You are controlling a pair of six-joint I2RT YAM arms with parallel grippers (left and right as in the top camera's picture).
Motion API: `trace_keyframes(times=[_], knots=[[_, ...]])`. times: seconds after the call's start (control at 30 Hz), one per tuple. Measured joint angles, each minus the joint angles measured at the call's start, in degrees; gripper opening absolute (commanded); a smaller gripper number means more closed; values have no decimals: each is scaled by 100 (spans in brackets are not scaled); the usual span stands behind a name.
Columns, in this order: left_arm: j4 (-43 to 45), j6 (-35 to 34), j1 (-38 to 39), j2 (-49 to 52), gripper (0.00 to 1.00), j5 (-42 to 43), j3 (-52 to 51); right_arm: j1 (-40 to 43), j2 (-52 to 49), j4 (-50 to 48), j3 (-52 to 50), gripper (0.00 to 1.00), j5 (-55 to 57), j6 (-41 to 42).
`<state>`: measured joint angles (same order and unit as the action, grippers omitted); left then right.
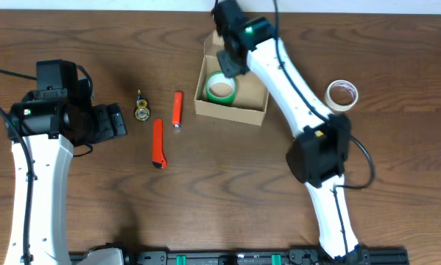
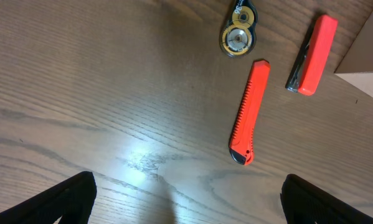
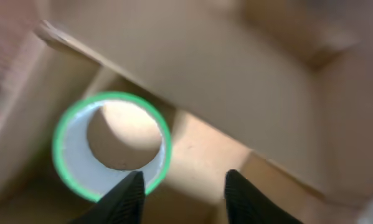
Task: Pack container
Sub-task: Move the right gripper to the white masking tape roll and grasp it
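Observation:
The brown cardboard container [image 1: 231,114] sits open at the table's upper middle, and a green tape roll [image 1: 221,89] lies flat inside it. My right gripper [image 1: 231,62] hovers over the box's left part, open and empty. In the right wrist view the fingers [image 3: 183,196] are spread just right of the green roll [image 3: 111,149], above the box floor [image 3: 205,155]. My left gripper [image 1: 113,121] is open and empty over bare table at the left; its fingertips [image 2: 186,205] show in the left wrist view.
An orange utility knife [image 1: 158,143], a red stapler [image 1: 177,109] and a small gold-and-black tape dispenser [image 1: 141,110] lie left of the box. They also show in the left wrist view: knife [image 2: 248,112], stapler [image 2: 314,56], dispenser [image 2: 239,37]. A beige tape roll [image 1: 342,95] lies right of the box.

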<state>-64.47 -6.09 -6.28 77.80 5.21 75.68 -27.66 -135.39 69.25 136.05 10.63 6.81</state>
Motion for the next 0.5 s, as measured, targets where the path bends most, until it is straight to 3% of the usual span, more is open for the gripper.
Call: trace_keyframes(times=[0.27, 0.5], knots=[[-2, 0, 0, 0, 95, 0, 0, 352, 1770, 254, 181, 50, 518, -13], [-2, 0, 0, 0, 95, 0, 0, 2041, 2953, 175, -350, 51, 706, 262]])
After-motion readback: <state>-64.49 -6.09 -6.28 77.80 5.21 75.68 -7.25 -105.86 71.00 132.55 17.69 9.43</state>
